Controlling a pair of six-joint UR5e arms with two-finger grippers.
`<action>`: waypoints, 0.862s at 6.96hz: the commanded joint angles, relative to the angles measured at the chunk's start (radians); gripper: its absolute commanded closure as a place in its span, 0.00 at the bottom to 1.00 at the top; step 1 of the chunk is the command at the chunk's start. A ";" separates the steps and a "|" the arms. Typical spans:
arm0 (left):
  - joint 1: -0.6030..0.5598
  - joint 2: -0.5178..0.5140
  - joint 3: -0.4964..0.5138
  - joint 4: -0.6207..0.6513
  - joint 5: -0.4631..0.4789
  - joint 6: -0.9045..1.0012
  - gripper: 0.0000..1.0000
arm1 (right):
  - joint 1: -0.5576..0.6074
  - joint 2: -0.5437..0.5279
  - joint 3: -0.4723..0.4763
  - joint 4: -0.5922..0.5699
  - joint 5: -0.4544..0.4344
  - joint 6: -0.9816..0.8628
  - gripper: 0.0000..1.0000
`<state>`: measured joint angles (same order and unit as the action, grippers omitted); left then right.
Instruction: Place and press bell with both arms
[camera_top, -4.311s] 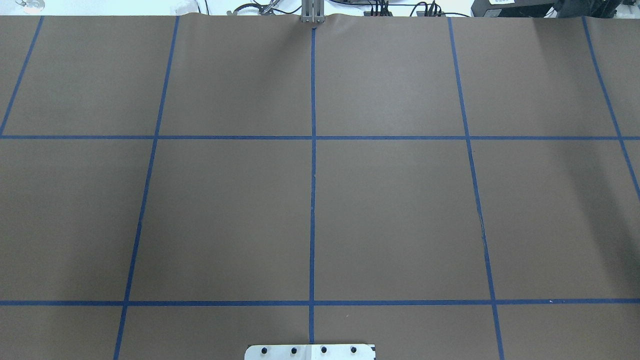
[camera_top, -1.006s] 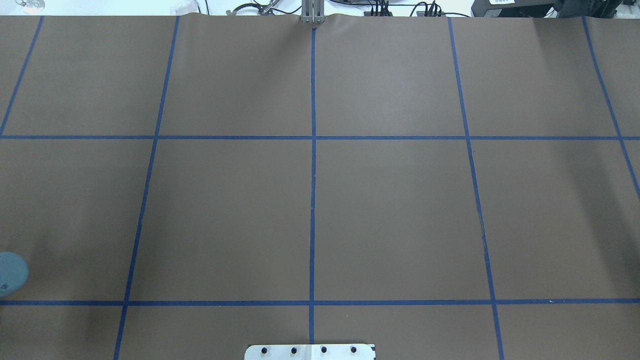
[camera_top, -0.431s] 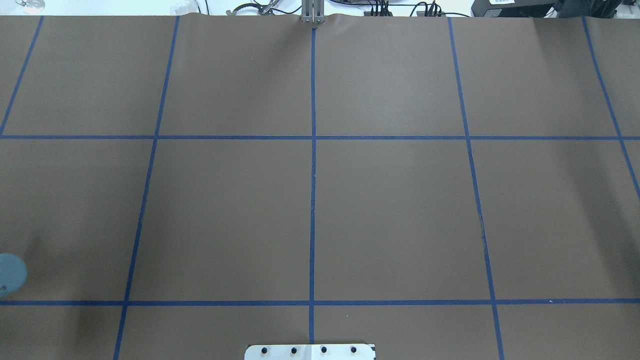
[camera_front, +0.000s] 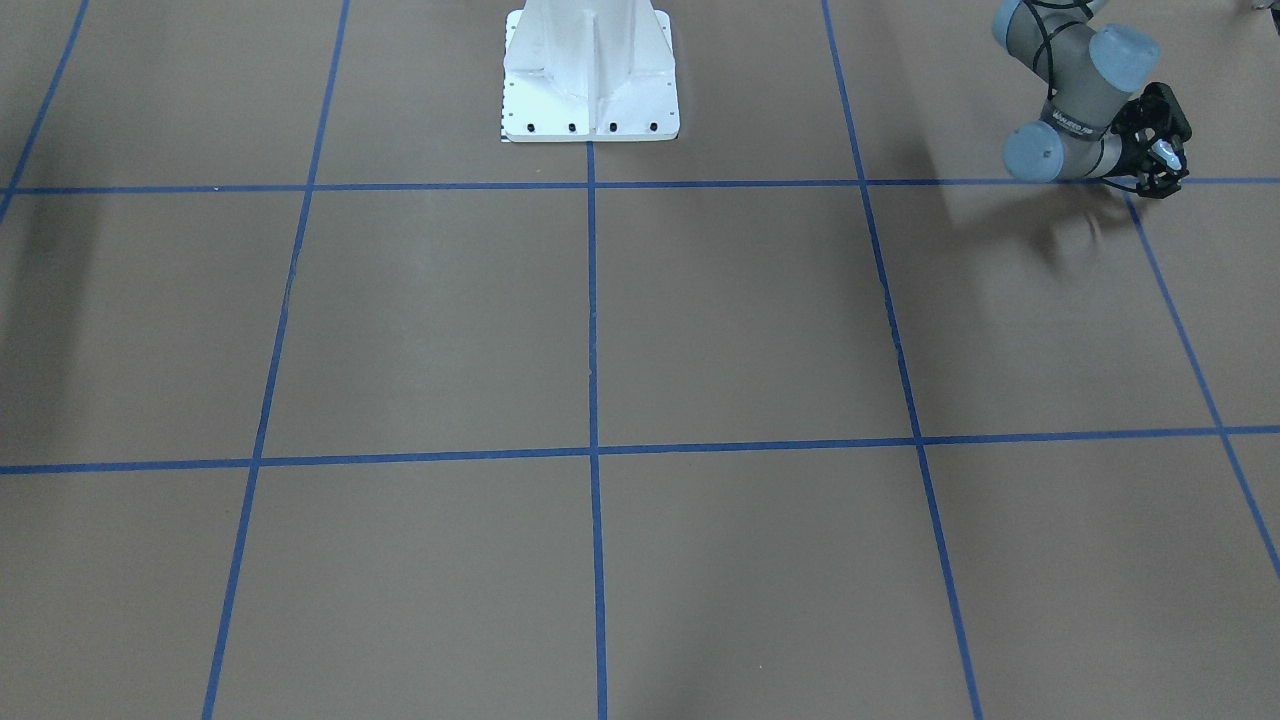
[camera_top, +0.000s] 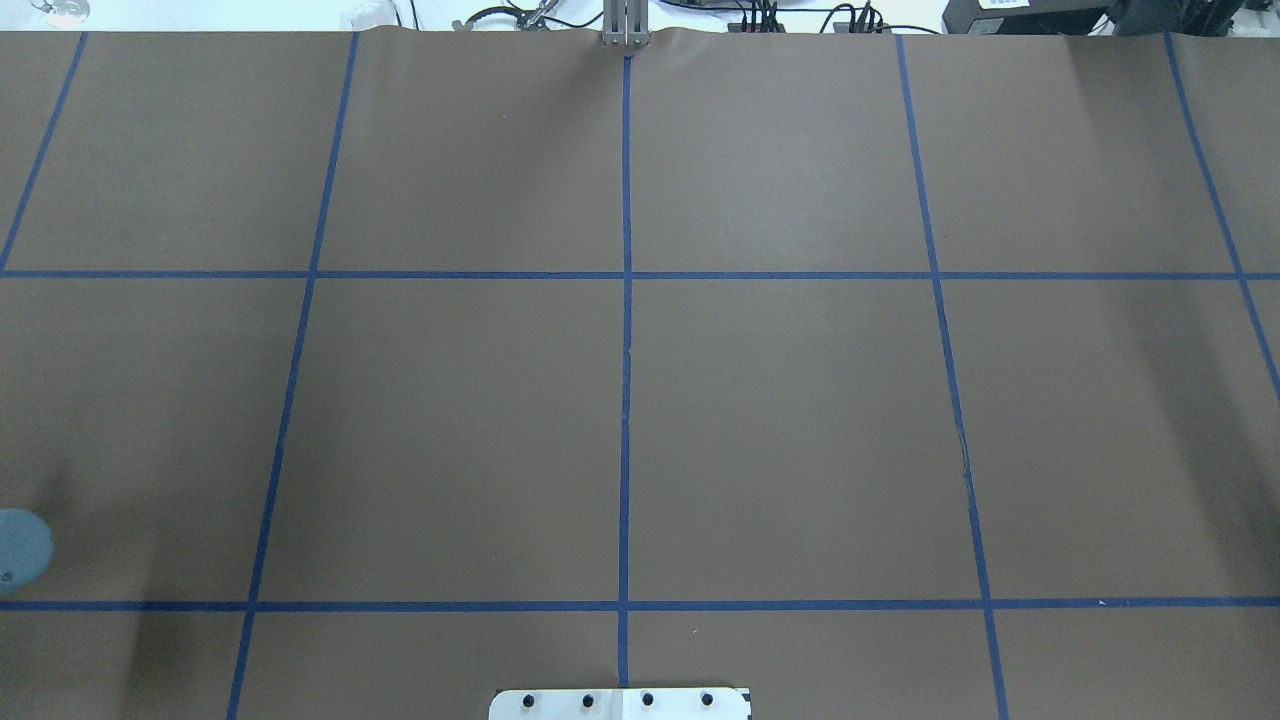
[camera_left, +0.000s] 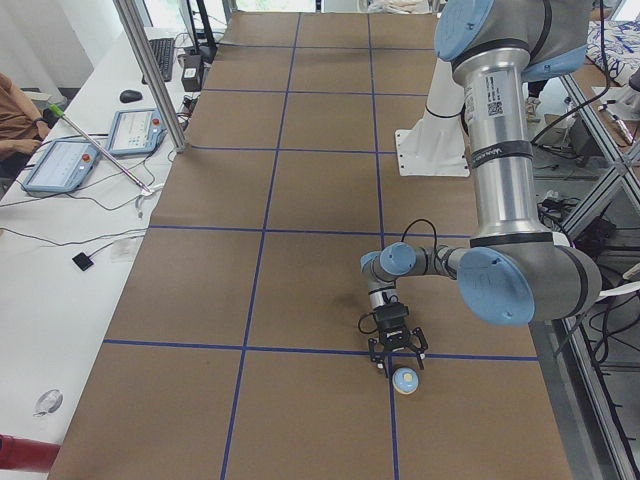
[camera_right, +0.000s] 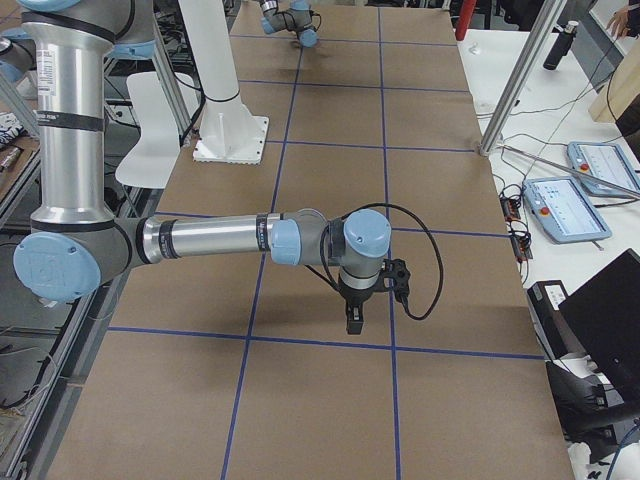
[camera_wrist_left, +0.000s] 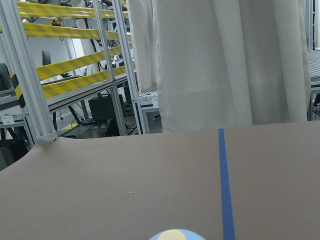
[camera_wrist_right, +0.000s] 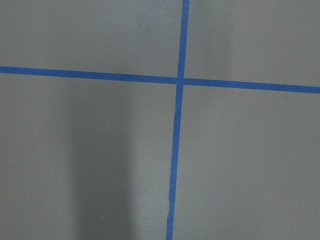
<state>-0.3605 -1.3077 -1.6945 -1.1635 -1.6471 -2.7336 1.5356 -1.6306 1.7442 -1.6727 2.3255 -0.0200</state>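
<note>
The bell (camera_left: 405, 380) stands on the brown table near its left end, by a blue tape line. Its cream button and blue dome just show at the bottom edge of the left wrist view (camera_wrist_left: 174, 235). My left gripper (camera_left: 398, 360) lies low and level over the table with its fingers spread, and the bell is just past the fingertips. It also shows in the front view (camera_front: 1160, 160). My right gripper (camera_right: 354, 322) points down over the table near a tape crossing; I cannot tell whether it is open or shut.
The white pedestal (camera_front: 590, 70) is bolted at the table's near middle edge. Blue tape lines grid the brown cover. A white side table with tablets (camera_left: 60, 165) and metal posts (camera_left: 150, 70) runs along the far side. A person (camera_left: 15, 110) sits there.
A light-blue joint cap of my left arm came into the overhead view at the left edge. Over the last second it has slid slightly further left.
</note>
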 joint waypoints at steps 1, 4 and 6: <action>0.000 -0.008 0.033 -0.016 0.000 -0.009 0.00 | 0.000 0.000 0.000 0.001 0.000 0.000 0.00; 0.000 -0.008 0.064 -0.041 0.000 -0.029 0.00 | 0.000 0.000 0.002 0.001 0.000 0.000 0.00; 0.000 -0.008 0.067 -0.041 0.000 -0.038 0.09 | 0.000 0.000 0.003 0.001 0.000 0.000 0.00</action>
<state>-0.3605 -1.3161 -1.6298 -1.2037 -1.6475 -2.7645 1.5355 -1.6306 1.7461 -1.6720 2.3255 -0.0200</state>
